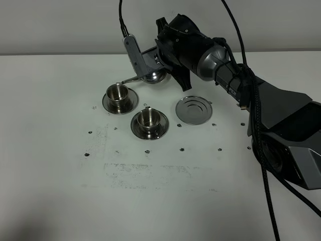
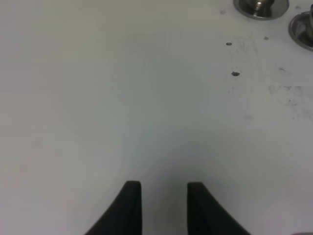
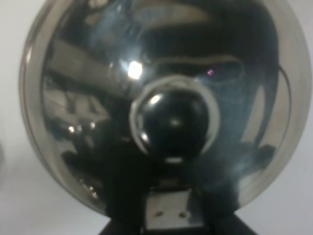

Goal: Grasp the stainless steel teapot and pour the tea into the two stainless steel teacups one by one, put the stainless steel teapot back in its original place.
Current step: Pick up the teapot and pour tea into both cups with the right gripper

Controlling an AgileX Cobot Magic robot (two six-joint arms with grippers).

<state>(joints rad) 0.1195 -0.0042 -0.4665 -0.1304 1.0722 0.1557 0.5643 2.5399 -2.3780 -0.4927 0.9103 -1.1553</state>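
Teapot (image 1: 154,75) hangs tilted in the right fingers (image 1: 179,78), which are clamped on it, its spout reaching toward the far cup (image 1: 120,96). Best to tip slowly and keep the spout over that cup's middle. Left fingers (image 2: 132,208) sit narrow and empty above the counter (image 2: 122,98).

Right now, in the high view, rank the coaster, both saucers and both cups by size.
1. Coaster, far saucer, near saucer: look alike, so unranked.
2. Far cup, near cup: smaller, alike; nearness to the camera may favour the near one.
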